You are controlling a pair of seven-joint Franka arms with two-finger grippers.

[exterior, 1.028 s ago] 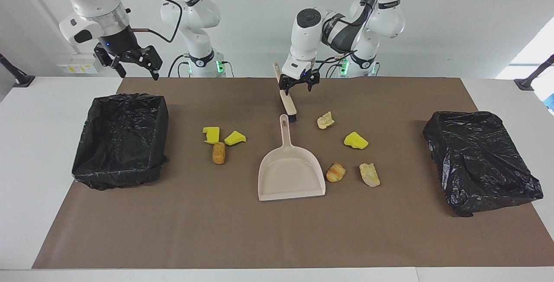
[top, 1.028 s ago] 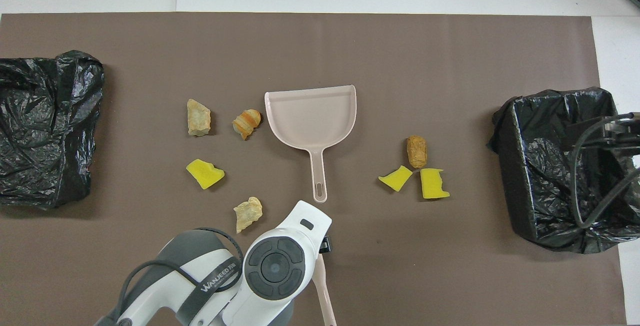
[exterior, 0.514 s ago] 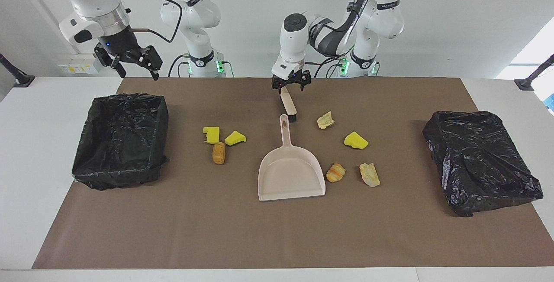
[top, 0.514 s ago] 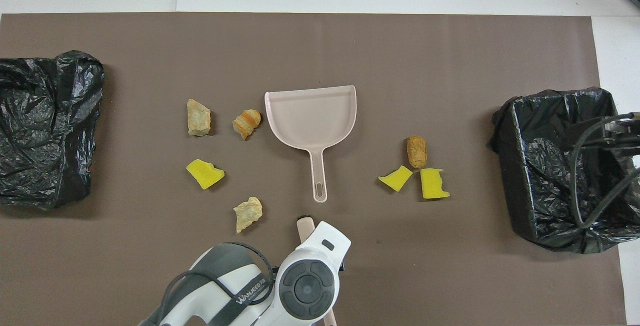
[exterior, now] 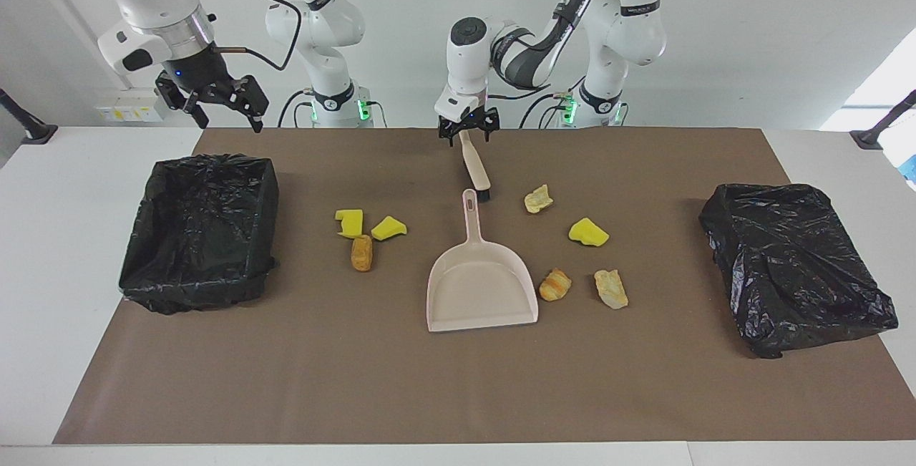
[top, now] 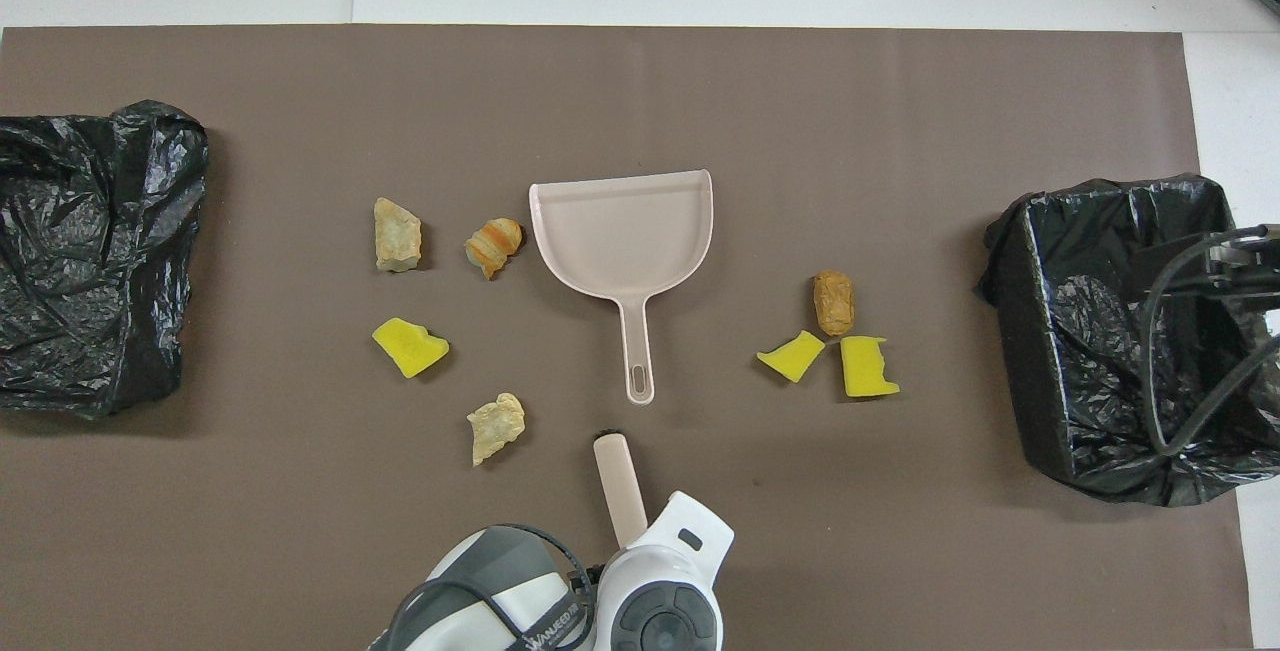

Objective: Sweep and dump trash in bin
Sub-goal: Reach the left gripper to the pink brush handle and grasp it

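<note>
Across the middle of the facing view, the beige dustpan (exterior: 481, 287) lies flat on the brown mat (exterior: 458, 387), handle toward the robots, and the beige brush (exterior: 475, 167) lies just above that handle, bristles toward it. The left gripper (exterior: 469, 133) hangs over the brush's handle end with its jaws spread and nothing between them, which looks like an approach for a grasp. At upper left the right gripper (exterior: 215, 104) waits, jaws released and empty, above the mat's corner near an open bin lined with black plastic (exterior: 200, 230). A second black bag-covered bin (exterior: 794, 265) sits at the right edge. Having one bin at each end probably gives either arm a short path for dumping.

The trash lies loose on the mat in two clusters flanking the dustpan, none of it in the pan yet:
- three pieces left of the pan: two yellow foam chunks (exterior: 349, 222) and one brown bread-like lump (exterior: 362, 253)
- four pieces right of it: one yellow foam chunk, one striped bread-like lump and two pale lumps (exterior: 610, 288)

Along the bottom edge of the overhead view, the left arm's wrist covers the brush's handle (top: 620, 486). Only the black gripper and cabling of the right arm show, over the bin at the right edge. The count is seven pieces of trash (top: 410, 346), one dustpan (top: 625, 231), one brush and two bins.
</note>
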